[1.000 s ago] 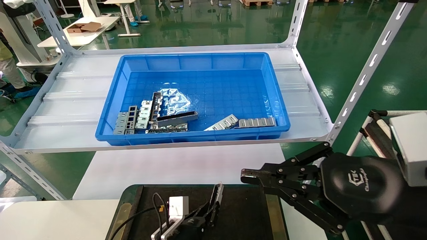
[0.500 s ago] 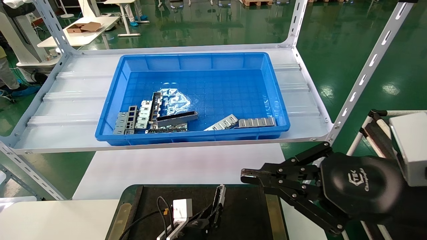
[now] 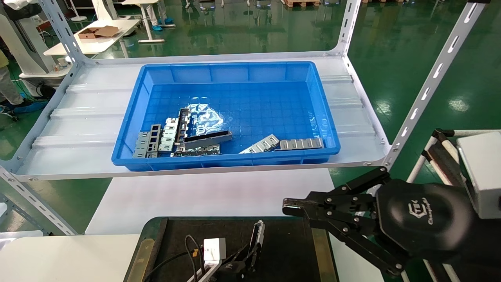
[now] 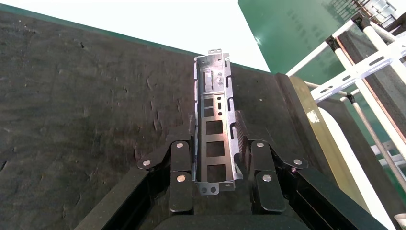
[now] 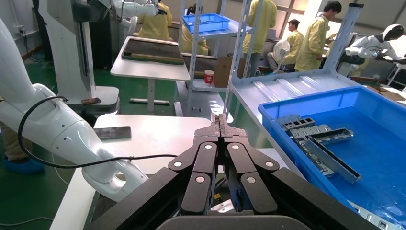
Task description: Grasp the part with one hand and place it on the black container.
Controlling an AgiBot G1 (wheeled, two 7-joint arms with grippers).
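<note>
Part (image 4: 215, 139) is what you see first, nearest to you: the left gripper (image 4: 215, 160) has its fingers closed on both sides of it and holds it low above the black container (image 4: 86, 100). In the left wrist view the far end of the part points toward the container's far edge, but you cannot tell if it touches the black floor or not. In the head view the same gripper (image 3: 244, 260) is at the bottom edge, over the container (image 3: 289, 250). So the grasp is done, and I judge the placing is almost done; what is left for you is to put it down and release it. The right gripper (image 3: 289, 207) waits beside the container with fingers pressed together, holding nothing. Farther, on the shelf, the blue bin (image 3: 129, 129) keeps other metal pieces.
</note>
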